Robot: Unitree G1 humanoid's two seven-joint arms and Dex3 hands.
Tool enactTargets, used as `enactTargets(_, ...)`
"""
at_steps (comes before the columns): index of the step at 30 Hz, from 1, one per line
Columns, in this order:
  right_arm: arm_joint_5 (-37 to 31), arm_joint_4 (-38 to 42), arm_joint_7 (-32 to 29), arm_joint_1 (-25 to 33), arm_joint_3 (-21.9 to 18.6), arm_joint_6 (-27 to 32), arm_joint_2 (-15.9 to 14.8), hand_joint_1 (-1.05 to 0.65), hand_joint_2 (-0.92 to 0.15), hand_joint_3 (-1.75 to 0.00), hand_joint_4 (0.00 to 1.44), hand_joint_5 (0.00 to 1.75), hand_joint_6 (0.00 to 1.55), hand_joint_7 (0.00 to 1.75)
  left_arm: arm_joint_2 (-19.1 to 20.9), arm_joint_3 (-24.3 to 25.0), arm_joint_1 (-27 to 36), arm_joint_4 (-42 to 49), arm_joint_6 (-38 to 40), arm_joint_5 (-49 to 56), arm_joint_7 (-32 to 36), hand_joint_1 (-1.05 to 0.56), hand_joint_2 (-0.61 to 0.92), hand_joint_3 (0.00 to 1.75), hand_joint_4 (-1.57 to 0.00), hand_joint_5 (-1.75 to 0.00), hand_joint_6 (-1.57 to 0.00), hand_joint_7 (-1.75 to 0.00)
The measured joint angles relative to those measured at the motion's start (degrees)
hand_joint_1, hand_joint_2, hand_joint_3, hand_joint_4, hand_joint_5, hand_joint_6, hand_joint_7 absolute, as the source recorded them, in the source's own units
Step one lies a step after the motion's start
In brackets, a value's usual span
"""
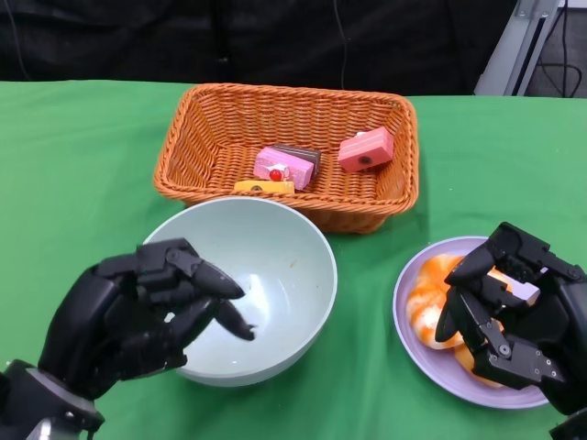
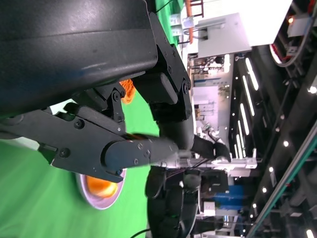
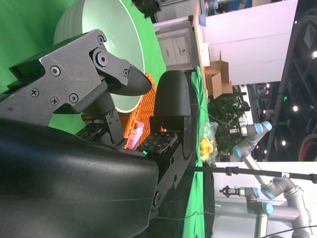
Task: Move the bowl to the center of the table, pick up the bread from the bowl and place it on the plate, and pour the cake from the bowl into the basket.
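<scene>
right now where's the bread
In the head view the bread lies on the purple plate at the table's right, beside the bowl, partly hidden by the right hand.

A green cloth covers the worktop [image 1: 83, 165] before a black backdrop [image 1: 229, 37], while beyond it stand white cabinets [image 3: 173, 47], stacked cardboard boxes [image 3: 218, 74], leafy plants [image 3: 225, 111] and long ceiling lights [image 2: 247, 114].

Green table [image 1: 83, 156], wicker basket [image 1: 220, 119], pale bowl [image 1: 303, 247], seemingly lilac plate [image 1: 408, 284]
</scene>
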Motion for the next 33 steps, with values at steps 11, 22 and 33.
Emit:
enactTargets(11, -0.23, -3.43, -0.06, -0.14, 1.20, 1.46, -0.42, -0.17, -0.65, -0.80, 0.73, 1.60, 0.65, 1.33, -5.05, 1.33, 2.22, 0.44, -0.82, 5.59, -4.26, -0.13, 0.61, 1.13, -0.70, -1.75, -0.66, -1.52)
enactTargets(22, -3.43, -10.64, 0.47, -0.22, 10.07, 5.71, -1.72, -0.10, -0.45, -1.06, 0.82, 1.52, 0.75, 1.26, -5.90, 1.91, 1.33, -2.16, -1.04, 13.58, -4.75, -0.17, 0.46, 1.30, -0.72, -1.74, -0.68, -1.53)
enactTargets(33, -4.57, -14.30, -0.21, 2.38, 13.38, 7.29, -2.86, -0.12, -0.55, -0.95, 0.73, 1.51, 0.70, 1.22, -4.48, 1.22, 3.10, -6.49, 0.24, 16.47, -4.77, -0.15, 0.53, 1.21, -0.70, -1.73, -0.70, -1.49)
